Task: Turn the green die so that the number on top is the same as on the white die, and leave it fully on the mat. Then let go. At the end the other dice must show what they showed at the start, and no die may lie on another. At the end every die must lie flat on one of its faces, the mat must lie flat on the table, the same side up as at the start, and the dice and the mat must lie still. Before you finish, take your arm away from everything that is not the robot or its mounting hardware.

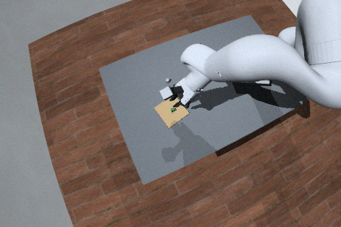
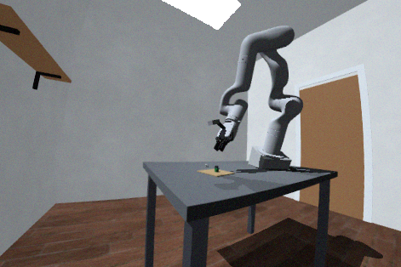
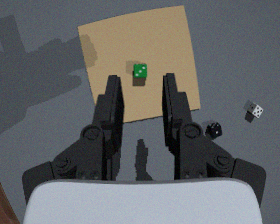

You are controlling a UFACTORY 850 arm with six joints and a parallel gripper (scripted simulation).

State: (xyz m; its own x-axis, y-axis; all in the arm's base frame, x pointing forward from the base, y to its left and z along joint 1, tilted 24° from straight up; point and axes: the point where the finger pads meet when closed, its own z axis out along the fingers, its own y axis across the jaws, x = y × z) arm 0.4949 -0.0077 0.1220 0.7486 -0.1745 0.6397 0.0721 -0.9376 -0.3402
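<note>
From my seat the far left of the wrist view gives me only the arm's dark shadow on the grey bench (image 3: 31, 3), and nothing there is sharp enough to read. Moving right, the tan mat (image 3: 171, 36) lies flat on the bench, and the only thing on it is the green die (image 3: 140, 71), resting on one face well inside the mat's edges; its top shows three pale pips in a diagonal line. The tool (image 3: 140, 90) hangs above the bench with its two dark fingers partly apart, the gap wider than the die, and nothing sits between them; the die lies on the mat just beyond the fingertips, apart from both. Further right, off the mat on the bare bench, a black die (image 3: 212, 129) lies in view just right of the right finger's knuckle, and beyond it the white die (image 3: 256, 111) lies near the edge of the view, its top face too small for me to read. In the top view the tool (image 1: 176, 102) and wrist cover the mat's (image 1: 169, 116) upper corner, and the arm's bulk cuts off the bench's (image 1: 133, 144) right side. From the exterior camera the dice are mere specks.
</note>
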